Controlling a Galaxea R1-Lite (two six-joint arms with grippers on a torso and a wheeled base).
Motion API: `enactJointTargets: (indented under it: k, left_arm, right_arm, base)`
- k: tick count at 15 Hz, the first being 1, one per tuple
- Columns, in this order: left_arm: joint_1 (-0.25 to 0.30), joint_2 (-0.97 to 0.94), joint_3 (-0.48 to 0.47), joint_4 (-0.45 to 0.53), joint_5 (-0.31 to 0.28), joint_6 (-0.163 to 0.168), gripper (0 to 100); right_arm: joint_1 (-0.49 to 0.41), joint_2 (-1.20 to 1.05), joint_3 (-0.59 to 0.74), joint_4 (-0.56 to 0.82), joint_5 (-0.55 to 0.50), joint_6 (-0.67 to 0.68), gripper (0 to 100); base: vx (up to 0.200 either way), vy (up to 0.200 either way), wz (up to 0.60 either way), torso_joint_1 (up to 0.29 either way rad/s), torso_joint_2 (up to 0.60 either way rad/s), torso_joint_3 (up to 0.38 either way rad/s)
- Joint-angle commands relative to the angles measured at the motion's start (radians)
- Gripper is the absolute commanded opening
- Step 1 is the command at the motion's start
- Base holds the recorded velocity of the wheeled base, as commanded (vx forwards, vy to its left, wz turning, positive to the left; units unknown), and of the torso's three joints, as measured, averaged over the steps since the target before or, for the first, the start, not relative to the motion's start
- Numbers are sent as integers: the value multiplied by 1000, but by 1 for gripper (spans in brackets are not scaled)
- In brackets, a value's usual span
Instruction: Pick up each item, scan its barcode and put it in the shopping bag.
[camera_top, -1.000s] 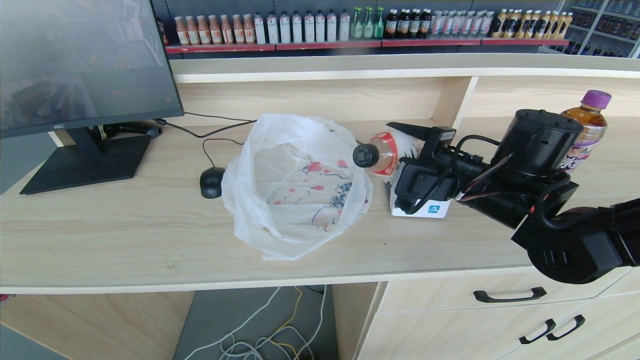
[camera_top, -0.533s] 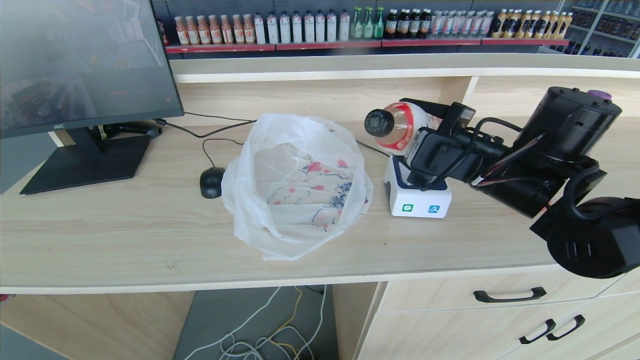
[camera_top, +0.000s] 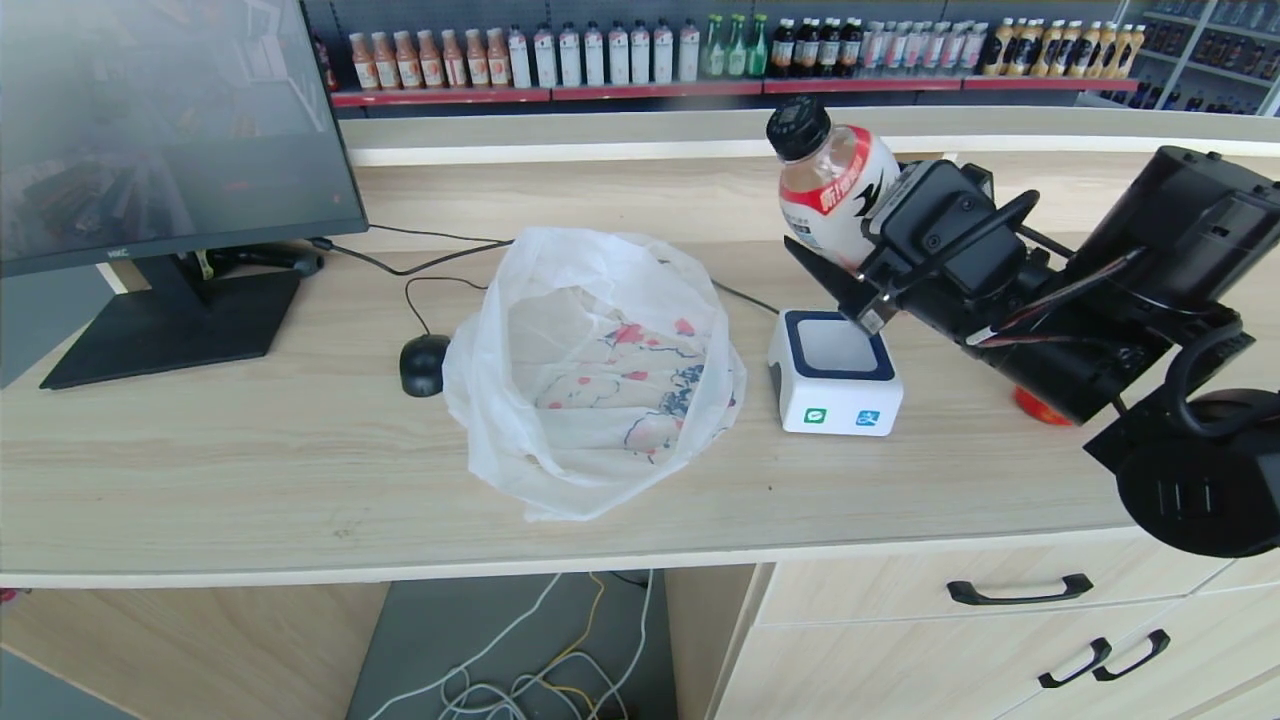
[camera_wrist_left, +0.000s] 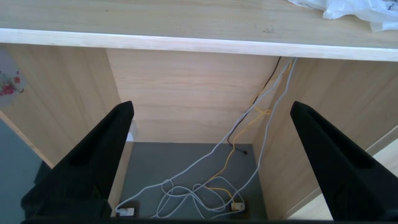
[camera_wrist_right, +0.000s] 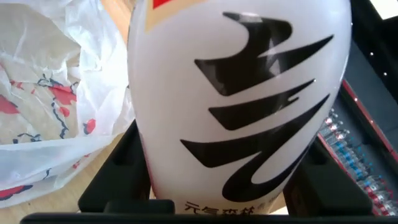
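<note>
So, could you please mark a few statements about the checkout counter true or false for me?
1. The right gripper is shut on a white bottle with a black cap. True.
2. The bottle lies inside the shopping bag. False: it is held in the air, outside the bag.
3. The barcode scanner stands on the counter, to the right of the bag. True.
4. The left gripper is shut. False: it is open, below the counter's edge.
5. A computer mouse sits to the right of the scanner. False: it sits left of the bag.
</note>
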Motion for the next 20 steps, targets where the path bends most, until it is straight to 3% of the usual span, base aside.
enactJointTargets:
  k: [1,6,10,13,20]
  left_arm:
    - [0,0,0,0,0,0,100]
    - [0,0,0,0,0,0,100]
    - [0,0,0,0,0,0,100]
    - [0,0,0,0,0,0,100]
    - [0,1,0,0,0,-5,100]
  right_arm:
    - [-1,1,9,-17,-24,65,0]
    - [-6,7,43,-67,-79,286,0]
    - [-7,-18,142,-148,-241,542,0]
    - [-7,-28,222,-171,-244,705,0]
    - [-13,-31,219,-202,-243,716,0]
  base:
    - [0,0,0,0,0,0]
    - [0,0,0,0,0,0]
    - [0,0,0,0,0,0]
    - [0,0,0,0,0,0]
    - [0,0,0,0,0,0]
